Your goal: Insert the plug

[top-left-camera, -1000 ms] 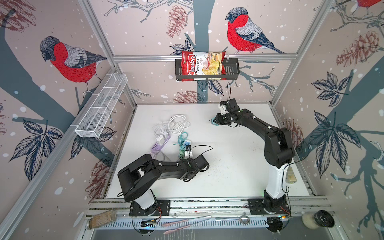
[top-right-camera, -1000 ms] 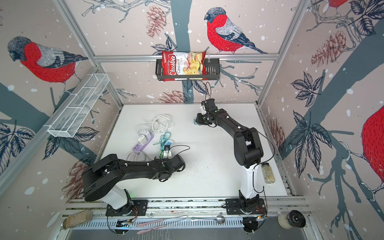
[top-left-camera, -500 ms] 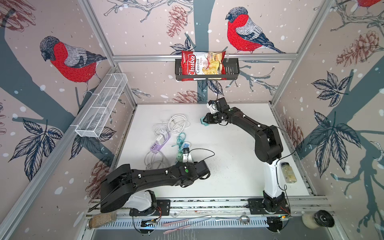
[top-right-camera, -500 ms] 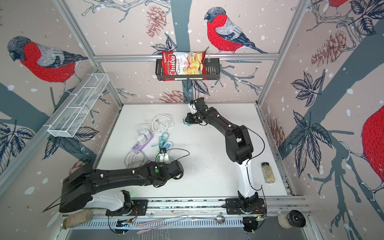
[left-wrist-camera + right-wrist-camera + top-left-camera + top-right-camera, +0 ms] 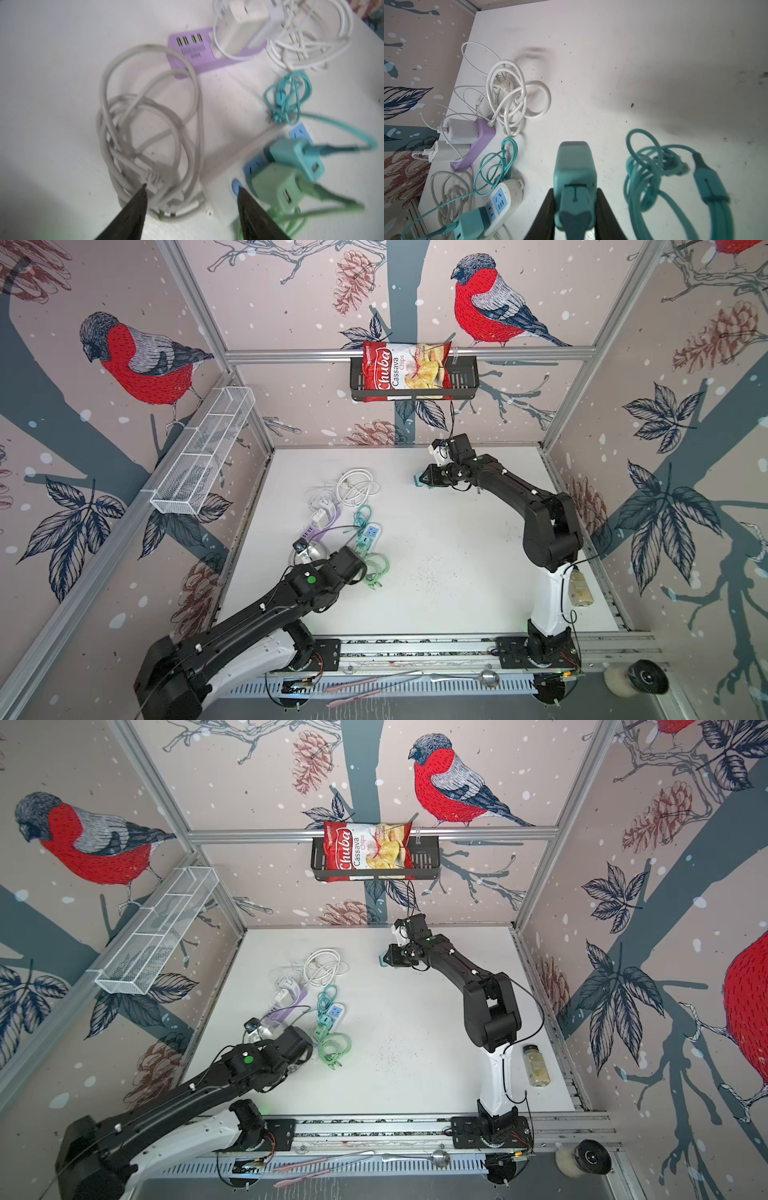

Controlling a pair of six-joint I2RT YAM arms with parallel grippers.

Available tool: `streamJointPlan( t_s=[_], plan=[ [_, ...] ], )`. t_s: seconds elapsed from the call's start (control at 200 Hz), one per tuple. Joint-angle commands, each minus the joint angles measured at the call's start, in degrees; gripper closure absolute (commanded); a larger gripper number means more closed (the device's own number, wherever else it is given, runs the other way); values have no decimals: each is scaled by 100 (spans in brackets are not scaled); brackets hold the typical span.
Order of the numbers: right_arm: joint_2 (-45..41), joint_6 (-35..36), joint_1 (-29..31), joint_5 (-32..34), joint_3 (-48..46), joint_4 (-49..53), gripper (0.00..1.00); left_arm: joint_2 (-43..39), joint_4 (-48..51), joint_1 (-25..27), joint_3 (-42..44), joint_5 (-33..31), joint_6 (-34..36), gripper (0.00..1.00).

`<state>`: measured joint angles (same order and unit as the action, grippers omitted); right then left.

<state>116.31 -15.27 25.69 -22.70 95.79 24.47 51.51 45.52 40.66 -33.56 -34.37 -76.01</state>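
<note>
White table (image 5: 457, 531), cables (image 5: 357, 488) heaped left of centre. Left gripper (image 5: 191, 186) hovers over the heap, fingers wide apart, holding nothing. Right gripper (image 5: 428, 480), upper middle in both top views, clamped on teal plug (image 5: 574, 166), well apart from white power strip (image 5: 512, 187). Carrying step, I'd judge; next needs travel to a free blue socket (image 5: 500, 200), prongs lined up.

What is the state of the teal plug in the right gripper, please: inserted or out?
Out: the right gripper is shut on the teal plug, held well apart from the white power strip.
</note>
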Motion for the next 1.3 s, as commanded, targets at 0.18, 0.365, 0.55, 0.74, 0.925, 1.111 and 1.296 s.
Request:
streamJointPlan(
  t_s=[0.18,0.365,0.55,0.74,0.925,1.111,1.296],
  plan=[
    [-697,78,-227,-140,-516,-169,99,1907,-1892,-1098,-571,566,2615,43],
    [-975,171,-272,-191,-898,-153,99,3103,-2402,-1103,-1319,774,2975,45],
    [-1359,246,-336,-226,-1515,-302,99,3999,-2507,-1103,-1762,862,3238,47],
    [-1691,463,-529,-410,-2104,-301,98,4699,-2896,-964,-2308,1301,4023,52],
    [-2112,488,-484,80,-2504,-128,99,5391,-3169,-501,-2977,1721,4565,54],
    [-2622,307,-670,573,-2721,297,99,5830,-3636,-4,-3318,2519,5005,55],
    [-2987,93,-771,846,-3072,531,99,6032,-4236,501,-3461,3821,5853,56]
  ],
)
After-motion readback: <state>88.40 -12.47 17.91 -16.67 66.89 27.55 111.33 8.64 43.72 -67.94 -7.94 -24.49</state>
